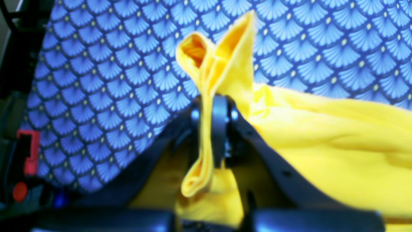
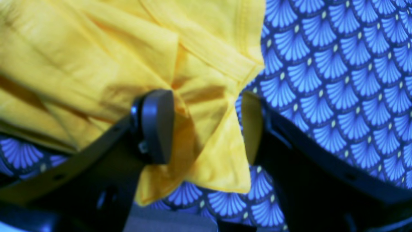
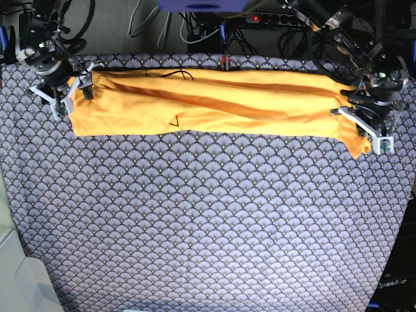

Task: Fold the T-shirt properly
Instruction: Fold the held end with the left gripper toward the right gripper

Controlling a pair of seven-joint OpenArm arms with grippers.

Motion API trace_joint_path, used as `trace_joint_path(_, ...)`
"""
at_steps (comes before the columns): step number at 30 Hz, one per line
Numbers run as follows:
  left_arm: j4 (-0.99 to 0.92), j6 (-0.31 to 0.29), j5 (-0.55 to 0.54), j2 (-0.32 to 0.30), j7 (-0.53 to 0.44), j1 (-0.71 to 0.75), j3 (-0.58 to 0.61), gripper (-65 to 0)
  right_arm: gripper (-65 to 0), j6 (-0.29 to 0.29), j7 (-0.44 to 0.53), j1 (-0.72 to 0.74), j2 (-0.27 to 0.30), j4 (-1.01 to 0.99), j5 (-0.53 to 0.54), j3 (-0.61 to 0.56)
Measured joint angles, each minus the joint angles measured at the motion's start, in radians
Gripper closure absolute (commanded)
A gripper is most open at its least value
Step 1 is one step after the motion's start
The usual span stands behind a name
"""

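T-shirt [image 3: 208, 104] runs 9-to-3 across the counter [image 3: 195, 214]; left fingers [image 1: 222, 129] pinch its 3 o'clock end, right fingers [image 2: 157, 125] gape over the 9 o'clock end.

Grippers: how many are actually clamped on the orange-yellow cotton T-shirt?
1. The left gripper is shut on a bunched edge of the orange-yellow cotton T-shirt. The right gripper stands open, jaws straddling a corner, not clamped.

Worktop covered by blue scallop-patterned cloth [image 3: 195, 214], lying flat. Cables [image 3: 195, 19] tangled behind far edge; power strip [image 3: 279, 19] there with red light. Red parts [image 1: 28, 154] at cloth's edge, blurred.
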Motion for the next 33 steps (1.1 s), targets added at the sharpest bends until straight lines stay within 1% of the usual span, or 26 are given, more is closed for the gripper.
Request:
trace_joint_path(5, 0.028, -0.010, 0.016, 0.024, -0.011, 0.069, 0.134, 0.0, -34.4, 0.000, 0.000, 0.000, 0.000, 0.000, 0.000, 0.002)
trace_joint_path(6, 0.035, -0.006, 0.033, 0.023, -0.015, 0.084, 0.156, 0.0, -34.4, 0.000, -0.001, 0.000, 0.000, 0.000, 0.000, 0.002)
trace_joint_path(9, 0.041, 0.004, 0.039, 0.014, -0.008, 0.114, 0.227, 0.0, -34.4, 0.000, -0.001, -0.003, 0.000, 0.000, 0.000, 0.004)
trace_joint_path(12, 0.040, -0.008, 0.032, 0.019, -0.018, 0.137, 0.282, 0.0, -34.4, 0.000, -0.001, -0.003, 0.000, 0.000, 0.000, 0.004)
trace_joint_path(15, 0.041, 0.003, 0.038, 0.014, -0.017, 0.152, 0.325, 0.0, -34.4, 0.000, -0.001, -0.003, 0.000, 0.000, 0.000, 0.004)
trace_joint_path(19, 0.056, -0.001, 0.037, 0.013, -0.010, 0.152, 0.407, 0.0, -34.4, 0.000, -0.001, -0.003, 0.000, 0.000, 0.000, 0.004)
trace_joint_path(24, 0.061, 0.004, 0.050, 0.010, 0.002, 0.175, 0.582, 0.0, -34.4, 0.000, -0.001, -0.007, 0.000, 0.000, 0.000, 0.005)
trace_joint_path(27, 0.065, -0.004, 0.034, 0.011, -0.026, 0.208, 0.705, 0.0, -34.4, 0.000, -0.001, -0.008, 0.000, 0.000, 0.000, 0.005)
trace_joint_path(28, 0.065, 0.004, 0.034, 0.010, -0.015, 0.215, 0.736, 0.0, -34.4, 0.000, 0.000, -0.008, 0.000, 0.000, 0.000, 0.005)
trace_joint_path(29, 0.065, 0.039, 0.035, 0.010, -0.008, 0.218, 0.772, 0.0, -34.4, 0.000, 0.000, -0.008, 0.000, 0.000, -0.012, 0.005)
trace_joint_path(31, 0.065, 0.094, 0.052, 0.006, 0.001, 0.214, 0.837, 0.0, -34.3, 0.000, -0.001, -0.005, -0.003, 0.000, -0.073, 0.005)
trace_joint_path(33, 0.065, 0.130, 0.048, 0.007, -0.005, 0.220, 0.895, 0.0, -34.3, 0.000, -0.002, 0.000, -0.012, 0.000, -0.106, 0.005)
